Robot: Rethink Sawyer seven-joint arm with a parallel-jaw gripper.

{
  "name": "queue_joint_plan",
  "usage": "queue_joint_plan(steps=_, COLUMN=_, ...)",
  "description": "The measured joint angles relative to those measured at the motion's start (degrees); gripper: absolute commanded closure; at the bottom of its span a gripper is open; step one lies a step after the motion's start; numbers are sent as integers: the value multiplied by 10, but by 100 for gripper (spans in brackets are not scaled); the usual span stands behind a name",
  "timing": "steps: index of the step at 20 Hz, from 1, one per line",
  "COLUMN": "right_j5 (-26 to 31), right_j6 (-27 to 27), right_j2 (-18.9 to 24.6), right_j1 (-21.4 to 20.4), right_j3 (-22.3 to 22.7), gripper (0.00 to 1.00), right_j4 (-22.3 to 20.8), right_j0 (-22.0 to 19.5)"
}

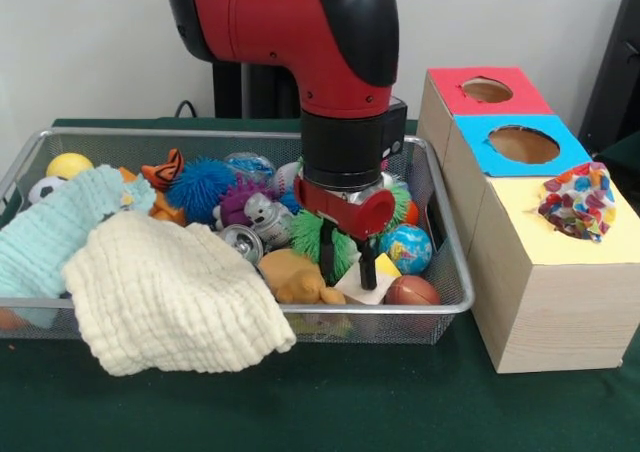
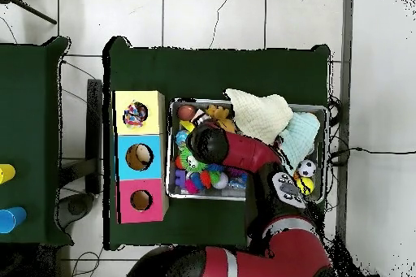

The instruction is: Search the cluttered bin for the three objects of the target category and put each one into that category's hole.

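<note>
The wire-mesh bin (image 1: 200,133) is full of toys and cloths; it also shows in the overhead view (image 2: 169,178). My gripper (image 1: 348,268) hangs inside the bin's right part, open and empty. Its fingers (image 1: 367,269) stand just above a spiky green ball (image 1: 312,234) and a white and yellow card (image 1: 372,282). One patchwork ball (image 1: 578,202) sits in the hole of the yellow-topped box (image 1: 545,292), right of the bin. The overhead view shows this ball (image 2: 135,114) in the yellow panel (image 2: 150,101). There my arm hides the gripper. No other patchwork ball shows.
A blue-topped box (image 1: 470,137) and a red-topped box (image 1: 445,84) stand behind the yellow one. A cream cloth (image 1: 170,292) drapes over the bin's front rim beside a pale blue cloth (image 1: 55,237). A globe ball (image 1: 407,247) and a brown ball (image 1: 411,291) lie near the gripper.
</note>
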Motion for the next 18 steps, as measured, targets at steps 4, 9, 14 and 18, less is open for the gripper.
queue_joint_plan(steps=4, right_j5=0, right_j6=0, right_j2=1, right_j1=2, right_j3=0, gripper=0, right_j4=17, right_j0=-4)
queue_joint_plan(steps=9, right_j5=1, right_j6=0, right_j2=21, right_j1=3, right_j3=5, gripper=0, right_j4=21, right_j0=-25)
queue_joint_plan(steps=14, right_j5=0, right_j6=0, right_j2=23, right_j1=0, right_j3=14, gripper=0, right_j4=29, right_j0=-27)
queue_joint_plan(steps=18, right_j5=0, right_j6=0, right_j2=10, right_j1=-9, right_j3=25, gripper=0, right_j4=29, right_j0=-16)
